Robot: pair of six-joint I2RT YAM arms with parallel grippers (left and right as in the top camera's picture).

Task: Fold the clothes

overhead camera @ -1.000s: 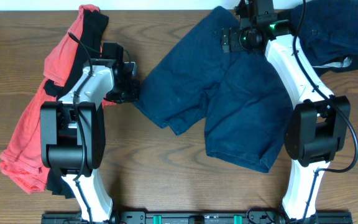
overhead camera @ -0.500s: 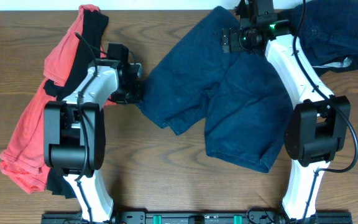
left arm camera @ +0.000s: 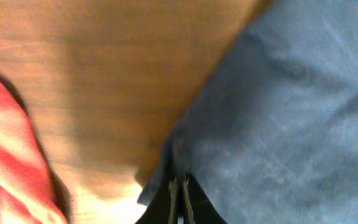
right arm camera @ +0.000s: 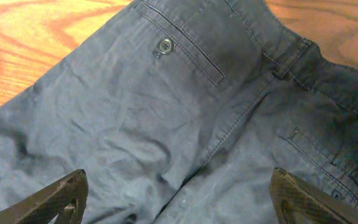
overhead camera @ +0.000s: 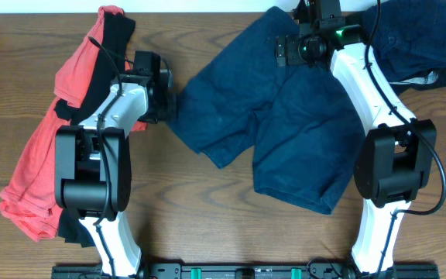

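Observation:
Navy blue shorts lie spread out on the wooden table, waist at the far side and legs toward me. My left gripper is at the outer edge of the shorts' left leg. In the left wrist view its fingers are pressed together on the edge of the blue cloth. My right gripper hovers over the waist, near the back pocket with a button. Its fingers are wide open above the cloth and hold nothing.
A pile of red clothes mixed with a black garment lies along the left side, under and beside my left arm. Another dark blue garment lies at the far right corner.
My left gripper has shifted a little toward the far side with the shorts' leg edge, which has moved slightly with it. The right arm has not moved.

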